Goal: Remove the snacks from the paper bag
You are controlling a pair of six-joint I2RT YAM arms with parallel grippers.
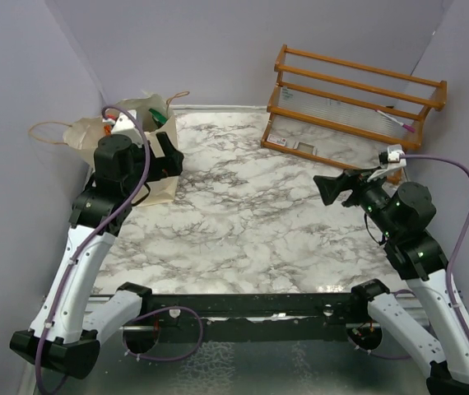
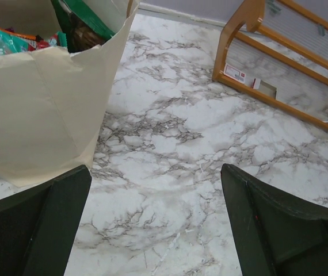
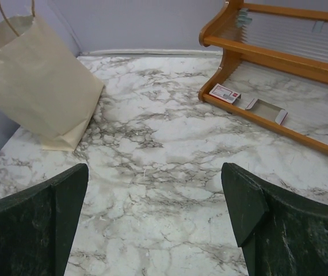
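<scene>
Left wrist: snacks fill the paper bag, print unreadable.

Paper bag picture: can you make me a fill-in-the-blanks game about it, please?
The paper bag stands on the robot's ____ side.
The snacks sit ____ the bag.
The wooden rack is coloured ____.
The left gripper and right gripper are both ____.
Missing words: left, inside, orange, open.
</scene>
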